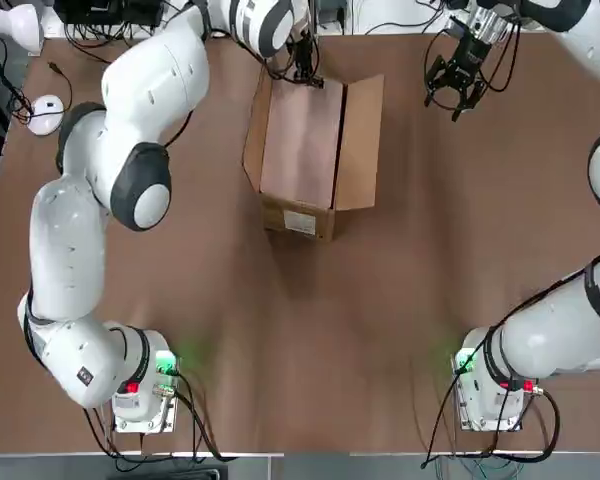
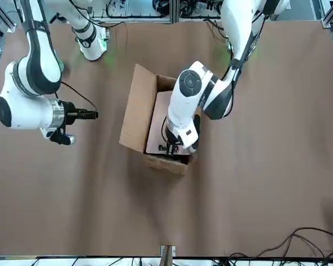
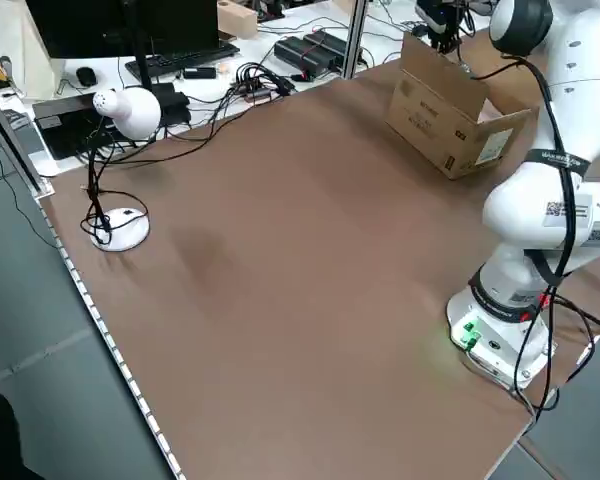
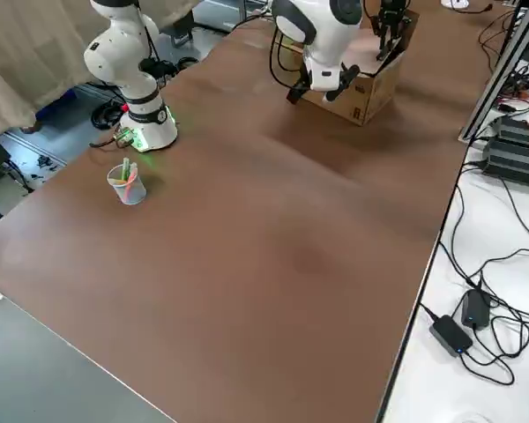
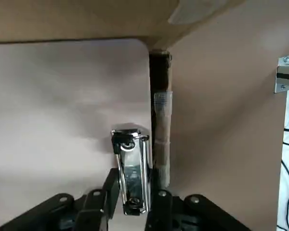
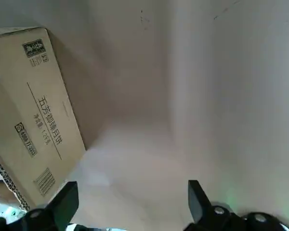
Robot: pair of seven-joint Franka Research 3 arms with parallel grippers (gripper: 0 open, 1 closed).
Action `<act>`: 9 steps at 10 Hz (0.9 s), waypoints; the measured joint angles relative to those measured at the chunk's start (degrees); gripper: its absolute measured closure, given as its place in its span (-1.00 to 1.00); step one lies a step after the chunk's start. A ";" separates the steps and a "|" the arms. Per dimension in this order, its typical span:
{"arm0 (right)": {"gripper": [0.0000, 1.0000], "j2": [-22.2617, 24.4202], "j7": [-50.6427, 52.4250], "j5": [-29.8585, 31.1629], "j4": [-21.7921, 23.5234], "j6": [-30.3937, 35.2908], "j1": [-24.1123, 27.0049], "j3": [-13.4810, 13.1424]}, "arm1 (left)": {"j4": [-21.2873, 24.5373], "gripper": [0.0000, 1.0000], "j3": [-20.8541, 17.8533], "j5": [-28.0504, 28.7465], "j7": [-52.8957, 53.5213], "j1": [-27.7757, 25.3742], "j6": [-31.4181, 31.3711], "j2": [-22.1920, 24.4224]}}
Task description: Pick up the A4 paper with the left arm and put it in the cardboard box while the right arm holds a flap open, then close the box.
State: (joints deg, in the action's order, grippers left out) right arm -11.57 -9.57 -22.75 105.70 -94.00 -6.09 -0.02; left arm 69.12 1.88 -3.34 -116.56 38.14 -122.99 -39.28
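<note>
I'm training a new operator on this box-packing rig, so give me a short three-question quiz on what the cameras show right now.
1. True or false: the left gripper is shut on the metal clip of the A4 paper.
2. Where is the right gripper?
A. pressing a flap down
B. open in the air beside the cardboard box, touching nothing
C. inside the box
3. Fill in: the box's white label sits on the small end facing the arms' ____.

Key: 1 true; 2 B; 3 bases.
</note>
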 joint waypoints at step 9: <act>-0.94 0.19 2.53 -0.24 -1.96 6.09 3.31 -0.50 | 0.04 0.59 0.17 -3.47 -0.07 0.37 -0.52 -1.22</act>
State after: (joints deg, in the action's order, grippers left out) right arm -11.38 -7.04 -22.99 103.73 -87.90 -2.78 -0.52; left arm 69.16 2.05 -6.82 -116.63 38.52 -123.51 -40.50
